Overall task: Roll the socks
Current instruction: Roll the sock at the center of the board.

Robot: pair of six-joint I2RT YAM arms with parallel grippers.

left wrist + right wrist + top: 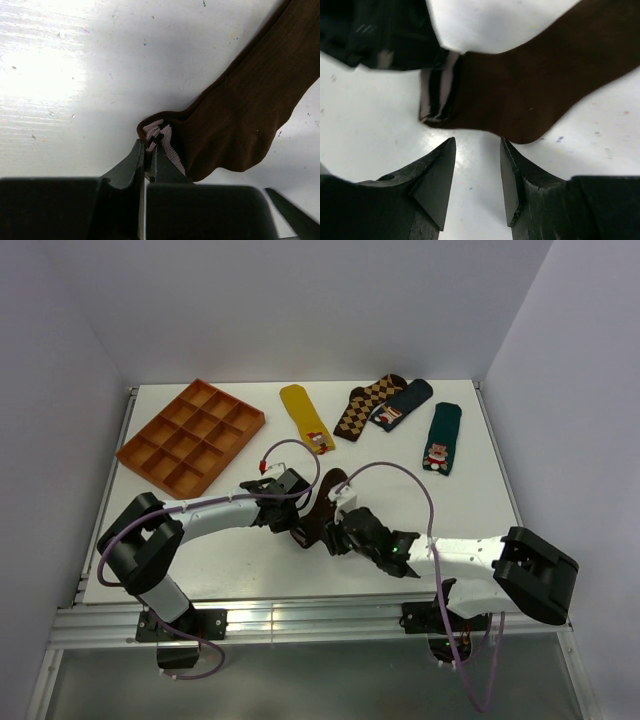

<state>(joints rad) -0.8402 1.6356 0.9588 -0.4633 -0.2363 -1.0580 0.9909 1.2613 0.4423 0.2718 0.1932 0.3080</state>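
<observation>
**Item under inspection.** The brown sock (322, 508) lies on the white bench (480, 490) at lower centre of the overhead frame. It runs diagonally from upper right to lower left, between the two arms. The fabric is plain dark brown and ribbed, with pale cream stripes at the cuff. In the left wrist view the brown sock (240, 115) fills the right side of the frame. Its cuff sits at centre, bunched and folded on itself, and the body runs off toward the upper right corner.

**Left fingers** (148, 165): closed, pinching the striped cuff edge between them at lower centre of that frame. Overhead, they sit against the left side of the sock.

**Right fingers** (437, 175): open and gripping nothing, with bare bench showing between them. Their tips stand at bottom centre of the right wrist frame, just below the sock's lower edge. Whether they touch the fabric cannot be told. The striped cuff lies at centre left of that frame, above the left-hand tip.

**Surroundings, overhead view.**
- An orange divided tray (190, 435) sits at upper left.
- A mustard yellow sock (305, 415) lies along the top of the bench.
- A diamond-patterned sock (365, 408) and a navy sock (403, 403) lie side by side, touching.
- A green sock (442, 437) lies furthest right.

The mustard yellow sock lies close to the brown sock's upper end, with a small gap; the other three socks and the tray are further from it.
</observation>
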